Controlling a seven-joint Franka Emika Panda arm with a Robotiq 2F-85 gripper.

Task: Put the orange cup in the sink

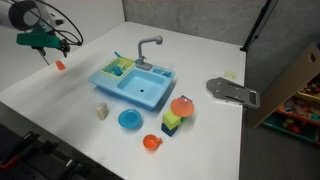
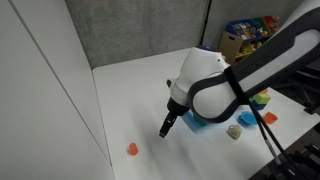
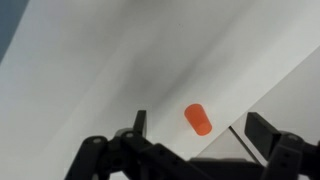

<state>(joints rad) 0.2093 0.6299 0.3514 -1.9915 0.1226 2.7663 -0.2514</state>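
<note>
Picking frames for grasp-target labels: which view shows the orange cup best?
Wrist view: the orange cup is largest there, unobstructed, and its elongated outline is clear. In both exterior views the cup is only a tiny orange speck, too small to read its shape or pose.

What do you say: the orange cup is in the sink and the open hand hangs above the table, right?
No: the orange cup is on the table, apart from the sink; an exterior view shows it. The open hand hangs above the table.
</note>
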